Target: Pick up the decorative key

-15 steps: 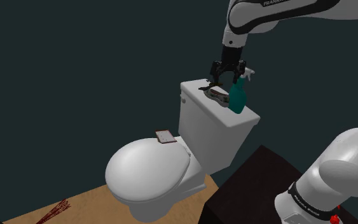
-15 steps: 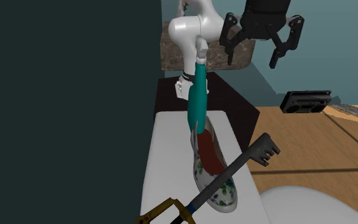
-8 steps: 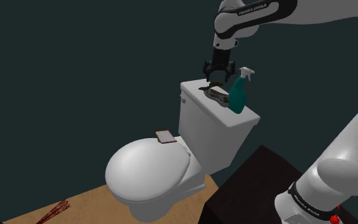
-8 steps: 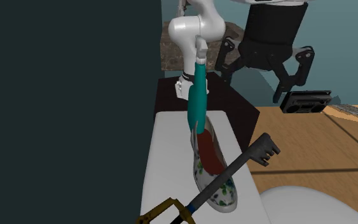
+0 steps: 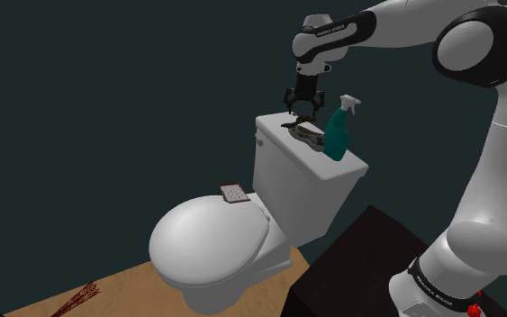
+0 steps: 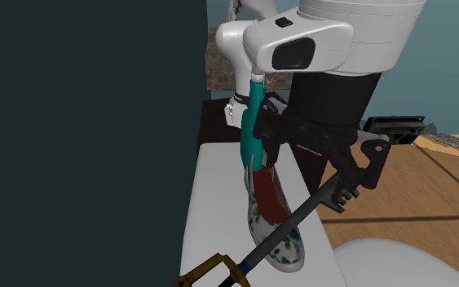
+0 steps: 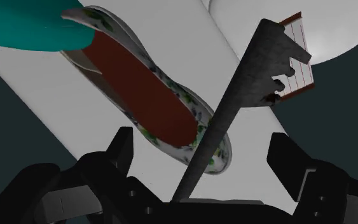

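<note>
The decorative key [image 6: 291, 220] has a dark grey shaft and toothed bit [image 7: 276, 56], with a gold bow at its other end. It leans across a floral shoe [image 7: 151, 89] on the white toilet tank lid [image 6: 209, 214]. My gripper [image 6: 317, 163] hangs open just above the key's bow end. In the wrist view the shaft [image 7: 227, 124] runs up between the spread fingers [image 7: 121, 150] without touching them. From the shoulder camera the gripper [image 5: 302, 106] hovers over the tank top, close above the shoe [image 5: 310, 135].
A teal spray bottle [image 5: 337, 135] stands on the lid right beside the shoe, close to my hand. A small red-edged pad [image 5: 233, 193] lies on the toilet [image 5: 206, 243] behind the seat lid. A dark wall rises behind the tank, and my dark stand [image 5: 350, 270] sits nearby.
The gripper has come down and shifted toward the shoulder view's left, away from the spray bottle's top, to hang close over the key. Its fingers have stayed open; nothing on the lid moved.
</note>
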Robot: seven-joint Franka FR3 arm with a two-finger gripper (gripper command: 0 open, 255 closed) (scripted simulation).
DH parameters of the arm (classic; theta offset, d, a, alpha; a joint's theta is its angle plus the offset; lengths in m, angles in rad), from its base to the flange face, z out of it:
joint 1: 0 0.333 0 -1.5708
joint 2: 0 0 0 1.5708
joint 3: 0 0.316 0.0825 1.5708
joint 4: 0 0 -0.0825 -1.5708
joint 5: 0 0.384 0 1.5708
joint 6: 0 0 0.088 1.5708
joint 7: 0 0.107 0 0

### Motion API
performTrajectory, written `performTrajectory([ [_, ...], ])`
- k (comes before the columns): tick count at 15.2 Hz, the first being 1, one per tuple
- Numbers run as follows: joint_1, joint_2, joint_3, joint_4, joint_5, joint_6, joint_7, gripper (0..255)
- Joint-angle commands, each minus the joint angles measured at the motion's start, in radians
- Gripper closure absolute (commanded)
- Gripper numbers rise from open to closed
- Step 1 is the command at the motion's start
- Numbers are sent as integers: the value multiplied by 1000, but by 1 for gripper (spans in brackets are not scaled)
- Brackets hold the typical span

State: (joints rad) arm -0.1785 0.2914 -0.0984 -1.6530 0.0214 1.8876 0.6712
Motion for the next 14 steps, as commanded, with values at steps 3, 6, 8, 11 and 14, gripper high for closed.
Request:
performTrajectory([
  [3, -30, 137, -29, 167, 17, -28, 67, 0],
  [6, -58, 245, -50, 302, 34, -55, 115, 0],
  [8, -70, 285, -57, 354, 41, -67, 132, 0],
  [11, -69, 291, -56, 324, 42, -31, 132, 0],
  [14, -68, 301, -55, 298, 43, 4, 131, 0],
])
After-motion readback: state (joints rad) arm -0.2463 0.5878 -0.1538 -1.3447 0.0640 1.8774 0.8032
